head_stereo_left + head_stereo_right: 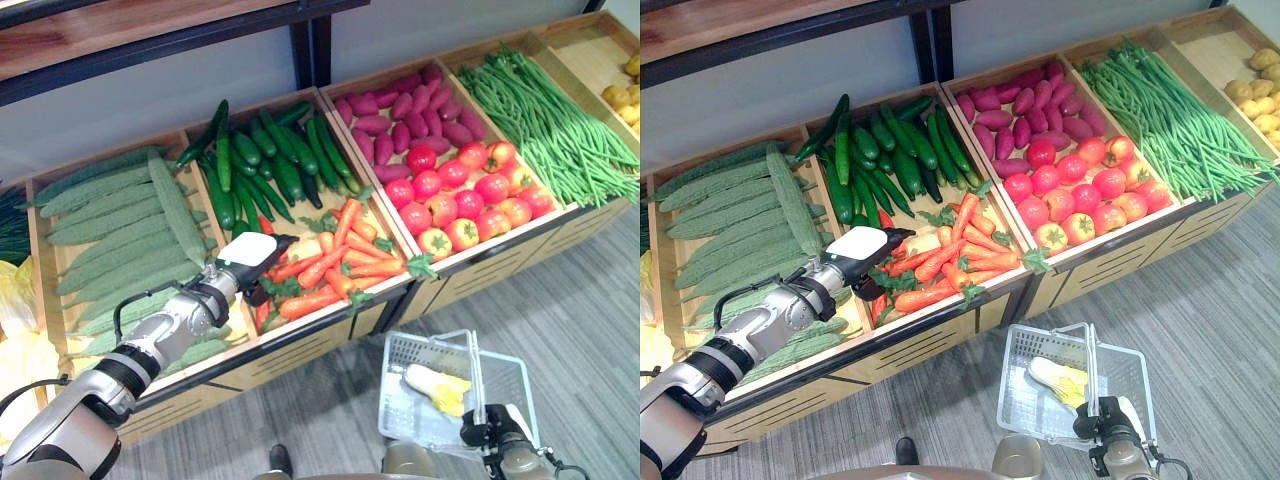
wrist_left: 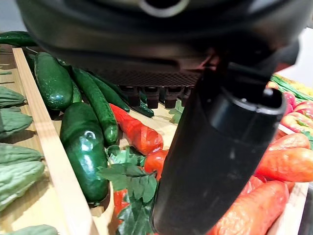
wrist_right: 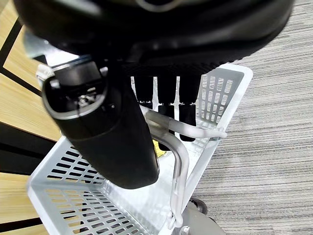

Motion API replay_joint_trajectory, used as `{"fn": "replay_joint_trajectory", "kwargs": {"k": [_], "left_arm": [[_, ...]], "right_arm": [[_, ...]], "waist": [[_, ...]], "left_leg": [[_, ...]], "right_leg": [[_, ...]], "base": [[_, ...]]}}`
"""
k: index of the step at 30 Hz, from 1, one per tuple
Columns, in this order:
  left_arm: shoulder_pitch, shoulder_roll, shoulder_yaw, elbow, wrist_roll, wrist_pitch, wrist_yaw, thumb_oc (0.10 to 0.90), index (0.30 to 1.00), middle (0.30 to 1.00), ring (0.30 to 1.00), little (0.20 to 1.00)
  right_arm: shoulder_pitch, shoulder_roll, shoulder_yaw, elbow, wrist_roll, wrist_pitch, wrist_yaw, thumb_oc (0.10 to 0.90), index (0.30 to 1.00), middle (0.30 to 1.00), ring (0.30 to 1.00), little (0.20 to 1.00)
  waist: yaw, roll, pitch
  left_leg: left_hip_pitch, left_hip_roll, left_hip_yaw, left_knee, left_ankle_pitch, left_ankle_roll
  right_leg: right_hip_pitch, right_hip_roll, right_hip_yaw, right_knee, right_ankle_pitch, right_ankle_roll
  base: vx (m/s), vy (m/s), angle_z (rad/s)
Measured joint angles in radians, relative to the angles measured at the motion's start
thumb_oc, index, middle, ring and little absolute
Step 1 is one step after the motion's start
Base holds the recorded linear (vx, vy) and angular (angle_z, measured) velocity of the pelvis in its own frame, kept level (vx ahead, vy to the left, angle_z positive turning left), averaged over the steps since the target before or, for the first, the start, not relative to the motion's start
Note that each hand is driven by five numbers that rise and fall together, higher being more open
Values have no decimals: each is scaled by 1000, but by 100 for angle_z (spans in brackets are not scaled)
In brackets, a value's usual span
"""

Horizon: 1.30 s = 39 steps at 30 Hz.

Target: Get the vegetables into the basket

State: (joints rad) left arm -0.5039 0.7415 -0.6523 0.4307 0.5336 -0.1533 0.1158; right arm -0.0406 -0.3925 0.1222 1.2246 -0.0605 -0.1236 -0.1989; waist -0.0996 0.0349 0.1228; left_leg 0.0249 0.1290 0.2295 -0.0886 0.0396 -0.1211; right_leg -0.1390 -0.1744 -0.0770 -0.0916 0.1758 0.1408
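Carrots point(image 1: 330, 262), a heap under left hand point(image 1: 262, 268), fingers relaxed, empty. Right hand point(image 3: 161, 105) curled on handle point(image 3: 182, 147) of basket point(image 1: 410, 352); one Chinese cabbage inside.

One white basket point(image 1: 500, 385) holds one Chinese cabbage; about fourteen tomatoes point(image 1: 462, 203) fill part of one wooden compartment.

The long sloping produce crate point(image 1: 300, 345) looks like pale, matt wood with visible grain, and its dividers point(image 2: 54, 156) are bare wooden slats. The dark green cucumbers point(image 2: 84, 147) are smooth and glossy, while the pale green bitter gourds point(image 1: 120, 235) at 9 o'clock of them look rough and ridged. The orange carrots point(image 2: 254, 210) have a wrinkled, slightly shiny skin. The white perforated basket point(image 3: 63, 196) looks like plastic with a smooth tubular handle point(image 3: 182, 161). The grey floor point(image 1: 580, 300) looks like ribbed, matt carpet.
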Motion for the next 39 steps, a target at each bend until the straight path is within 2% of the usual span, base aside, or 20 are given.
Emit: {"fn": "replay_joint_trajectory", "kwargs": {"k": [5, 12, 13, 14, 15, 16, 17, 21, 35, 39], "left_arm": [[1, -50, 40, 6, 19, 23, 20, 900, 1000, 1000, 1000, 1000], [0, -53, 39, 26, 37, 31, 36, 900, 1000, 1000, 1000, 1000], [1, -57, 39, 42, 48, 30, 43, 831, 904, 904, 904, 904], [0, -65, 37, 90, 67, 34, 51, 614, 599, 599, 599, 599], [0, -67, 36, 107, 79, 36, 54, 602, 583, 583, 583, 583], [0, -71, 36, 119, 100, 35, 78, 488, 424, 424, 424, 424], [-2, -73, 36, 122, 120, 38, 95, 404, 305, 305, 305, 305], [-22, -80, 35, 149, 156, 41, 126, 400, 300, 300, 300, 300], [-27, -103, 19, 165, 173, 66, 114, 400, 300, 300, 300, 300], [14, -102, 87, 82, 140, 67, 115, 400, 300, 300, 300, 300]], "right_arm": [[-9, 2, 0, 0, 1, 0, 0, 400, 300, 300, 300, 300], [-22, 3, 0, 4, 1, 2, 0, 400, 300, 300, 300, 300], [-22, 3, 0, 5, 1, 2, 0, 400, 300, 300, 300, 300], [-29, 4, 0, 4, 1, 2, 0, 400, 300, 300, 300, 300], [-29, 4, 0, 4, 1, 1, -2, 400, 300, 300, 300, 300], [-28, 4, 0, 5, 1, 1, -4, 400, 300, 300, 300, 300], [-28, 5, 0, 4, 1, 1, -5, 400, 300, 300, 300, 300], [-28, 5, 0, 4, 1, 0, -6, 400, 300, 300, 300, 300], [-27, 6, 1, 3, 2, -4, -20, 400, 300, 300, 300, 300], [-26, 8, 1, 3, 3, -1, -20, 400, 300, 300, 300, 300]], "waist": [[-2, -7, 16], [-11, -6, 17], [-12, -6, 17], [-15, -6, 17], [-18, -6, 17], [-21, -6, 17], [-24, -6, 17], [-27, -5, 18], [-24, -3, 19], [-22, -4, 20]], "left_leg": [[1, 0, 3, 0, 0, 0], [0, 0, 8, 0, -2, 2], [0, 0, 9, 0, -2, 3], [0, 0, 16, 0, -3, 4], [-5, -1, 19, 0, -3, 4], [-7, -1, 20, 0, -3, 4], [-7, 0, 23, 0, -3, 4], [-6, 0, 24, 0, -3, 4], [-3, 2, 25, 0, -3, 4], [7, 2, 22, 0, -3, 4]], "right_leg": [[-2, 2, 4, 4, 1, 0], [-6, 3, 8, 3, 1, 0], [-6, 3, 10, 3, 1, 0], [-12, 3, 16, 3, 1, 0], [-18, 4, 19, 3, 2, 0], [-22, 5, 21, 4, 3, -1], [-22, 6, 23, 4, 3, -1], [-23, 7, 24, 3, 3, -1], [-20, 8, 24, 4, 5, -2], [-6, 8, 21, 4, 5, -2]], "base": [[0, 0, 0], [0, -1, 0], [-7, -5, -9], [-11, 0, -11], [-14, -6, -12], [-15, -7, -7], [-13, -14, -5], [-3, -2, -1], [0, 0, 0], [5, -2, 1]]}}
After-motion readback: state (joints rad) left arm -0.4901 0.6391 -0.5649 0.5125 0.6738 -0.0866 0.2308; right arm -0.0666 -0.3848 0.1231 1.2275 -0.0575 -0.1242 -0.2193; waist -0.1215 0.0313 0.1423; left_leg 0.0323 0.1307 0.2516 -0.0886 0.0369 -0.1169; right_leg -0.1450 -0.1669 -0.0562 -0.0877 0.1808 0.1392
